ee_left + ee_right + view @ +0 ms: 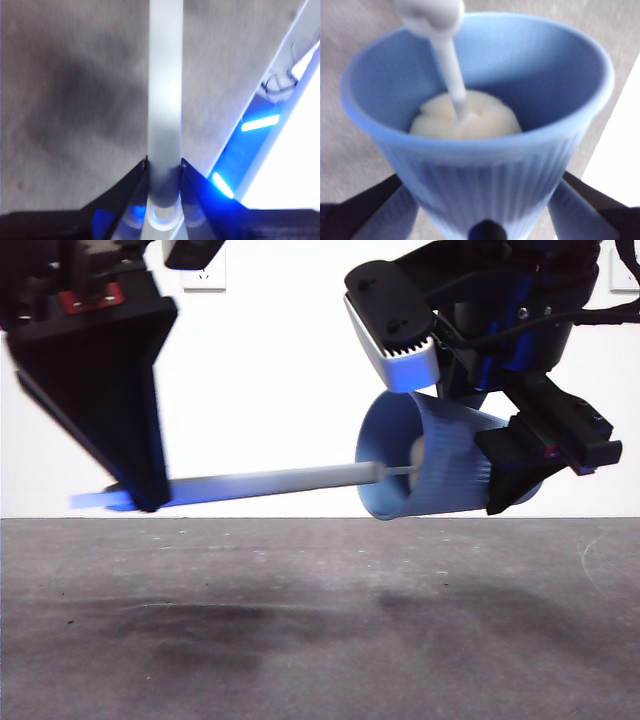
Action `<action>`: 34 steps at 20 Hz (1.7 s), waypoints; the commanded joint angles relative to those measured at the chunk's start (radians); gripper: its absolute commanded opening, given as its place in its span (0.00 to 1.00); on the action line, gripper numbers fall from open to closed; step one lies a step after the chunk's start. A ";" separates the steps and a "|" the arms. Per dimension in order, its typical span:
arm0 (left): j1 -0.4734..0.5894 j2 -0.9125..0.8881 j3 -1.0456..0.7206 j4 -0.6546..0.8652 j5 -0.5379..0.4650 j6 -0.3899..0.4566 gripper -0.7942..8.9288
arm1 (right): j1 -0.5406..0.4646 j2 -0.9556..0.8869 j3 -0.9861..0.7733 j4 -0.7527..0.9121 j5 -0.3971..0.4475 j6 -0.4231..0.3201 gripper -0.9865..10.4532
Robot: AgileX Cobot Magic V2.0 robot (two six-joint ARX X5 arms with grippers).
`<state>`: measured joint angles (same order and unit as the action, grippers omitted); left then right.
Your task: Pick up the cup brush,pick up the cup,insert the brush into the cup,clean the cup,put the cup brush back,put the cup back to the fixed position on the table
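1. The cup (430, 465): blue, ribbed, held on its side in the air above the table (320, 620), mouth facing the brush handle.
2. Right gripper (485, 220): jaws pinch the cup's ribbed wall from both sides, near its base.
3. The cup brush (270, 482): roughly level; cream sponge head (467, 120) deep inside the cup.
4. Left gripper (164, 172): jaws clamped on the grey handle, which runs straight out between them.

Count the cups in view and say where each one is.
1. The cup is held tipped on its side above the table by the right gripper, with the cup brush inside it, held by the left gripper.
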<state>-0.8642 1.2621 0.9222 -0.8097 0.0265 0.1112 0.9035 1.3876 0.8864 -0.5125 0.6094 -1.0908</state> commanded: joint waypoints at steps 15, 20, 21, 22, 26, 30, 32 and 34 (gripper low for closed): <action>0.002 -0.303 0.003 -0.447 -0.239 -0.141 0.07 | -0.001 -0.010 0.006 0.038 0.023 0.268 0.08; 0.002 -0.377 0.002 -0.391 -0.251 -0.261 0.07 | -0.003 -0.098 0.006 0.067 0.023 0.693 0.08; 0.002 -0.378 0.001 -0.359 -0.266 -0.301 0.07 | -0.003 -0.122 0.006 0.066 0.016 0.779 0.08; 0.002 -0.378 -0.002 -0.310 -0.288 -0.344 0.07 | -0.003 -0.158 0.006 0.066 0.000 0.881 0.08; 0.011 -0.334 -0.020 -0.063 -0.355 -0.494 0.07 | -0.002 -0.314 0.006 0.066 -0.126 1.172 0.08; 0.098 -0.200 -0.020 0.019 -0.366 -0.554 0.07 | 0.000 -0.461 0.006 0.063 -0.200 1.207 0.08; 0.142 -0.125 -0.020 0.081 -0.352 -0.587 0.07 | 0.000 -0.523 0.006 0.059 -0.243 1.233 0.08; 0.176 -0.061 -0.020 0.163 -0.288 -0.617 0.07 | 0.000 -0.578 0.006 0.059 -0.265 1.233 0.08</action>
<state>-0.6914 1.1973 0.9142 -0.6559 -0.2695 -0.4759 0.9024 0.8082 0.8867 -0.4602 0.3470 0.1219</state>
